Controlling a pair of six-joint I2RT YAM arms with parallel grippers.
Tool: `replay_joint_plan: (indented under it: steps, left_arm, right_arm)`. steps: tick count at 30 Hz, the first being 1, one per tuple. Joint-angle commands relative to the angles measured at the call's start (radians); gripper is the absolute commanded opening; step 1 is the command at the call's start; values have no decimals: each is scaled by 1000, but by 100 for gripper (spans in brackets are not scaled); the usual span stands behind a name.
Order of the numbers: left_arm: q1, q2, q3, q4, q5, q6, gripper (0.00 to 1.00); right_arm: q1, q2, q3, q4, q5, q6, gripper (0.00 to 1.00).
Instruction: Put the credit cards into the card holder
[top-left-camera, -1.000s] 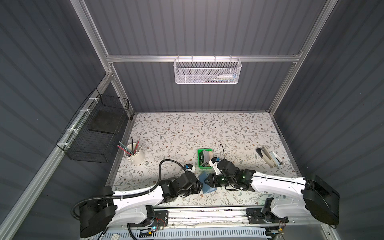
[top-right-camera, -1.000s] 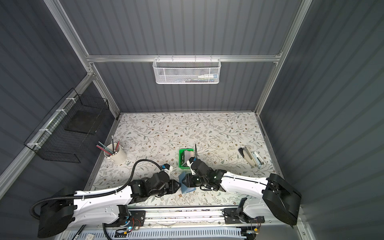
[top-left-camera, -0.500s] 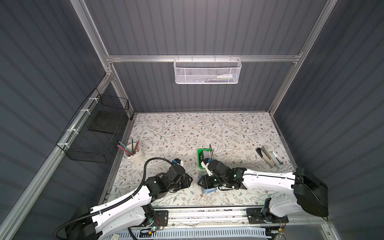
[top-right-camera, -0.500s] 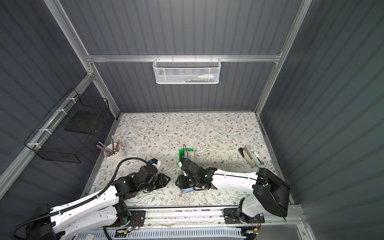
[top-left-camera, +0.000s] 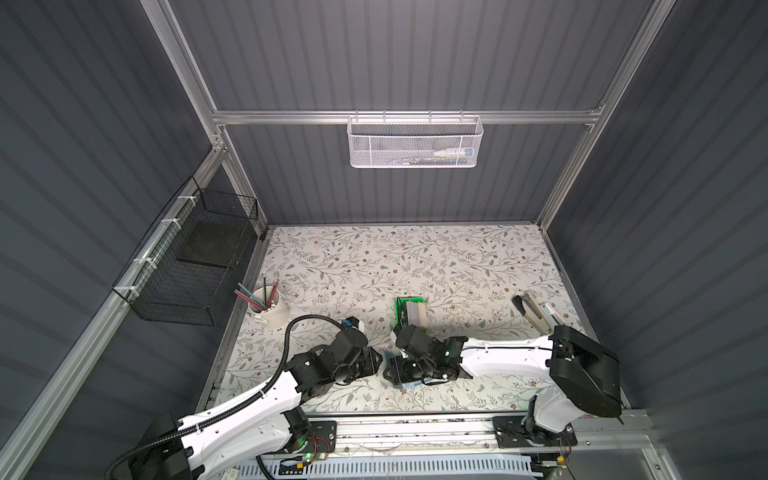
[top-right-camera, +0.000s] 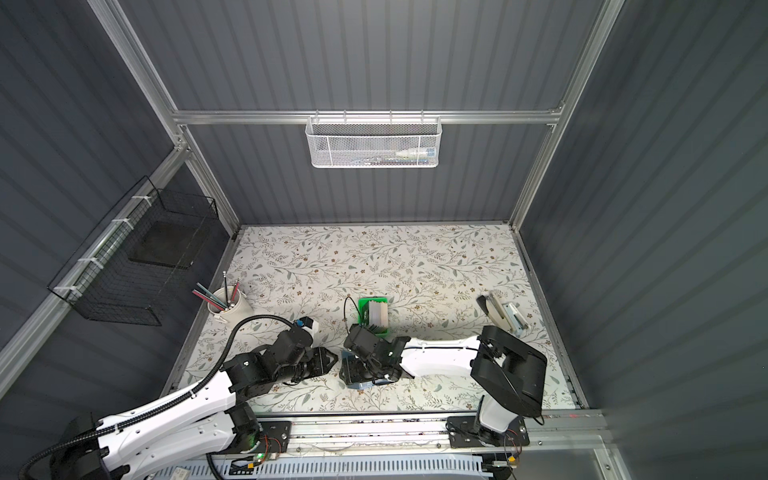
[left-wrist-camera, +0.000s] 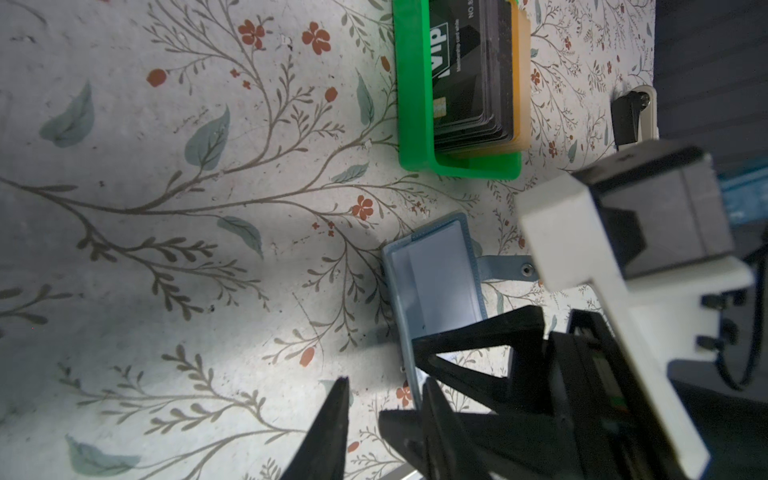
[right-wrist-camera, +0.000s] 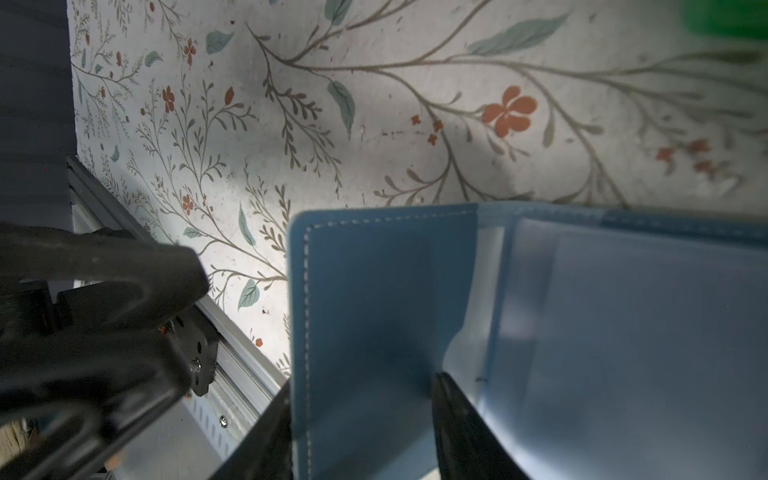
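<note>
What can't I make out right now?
- Card holder: one end hidden behind the right gripper in the left wrist view; mostly covered in both top views.
- Credit cards: count unclear; stack in the green tray cut off by left wrist frame edge.
- Sleeves: contents lost to glare, right wrist view.

Boxed in by dark grey ribbed walls (top-left-camera: 395, 54) behind and to both sides of the floral-patterned tabletop (top-left-camera: 395, 257). Framed with aluminium rails (top-left-camera: 570, 166) rising from the tabletop's far corners. Hung with a white mesh basket (top-left-camera: 415, 143) high above the tabletop's far edge, a black wire basket (top-left-camera: 174, 307) left of it. Lit brighter at the tabletop's middle than at its near left corner.
</note>
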Motion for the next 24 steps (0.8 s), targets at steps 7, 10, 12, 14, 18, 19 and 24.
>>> replay_joint_plan:
  steps: [7, 10, 12, 14, 18, 19, 24]
  left_arm:
    - [3, 70, -12, 50, 23, 42, 32]
    - [3, 81, -30, 73, 28, 37, 32]
    - [3, 91, -45, 96, 36, 29, 31]
    - [3, 106, -60, 135, 43, 24, 30]
    - [4, 171, -69, 206, 71, 22, 28]
    - [3, 188, -69, 215, 76, 22, 27]
    - [3, 241, -77, 238, 68, 26, 25]
  right_arm:
    - [14, 92, 69, -28, 0, 12, 67]
    - [15, 90, 63, -19, 2, 16, 67]
    - [16, 81, 59, -18, 4, 13, 68]
    - [16, 76, 56, -16, 3, 9, 68]
    - [16, 72, 44, 14, -22, 9, 73]
    - [16, 71, 40, 24, -28, 9, 75]
    - [15, 11, -5, 41, -6, 19, 86]
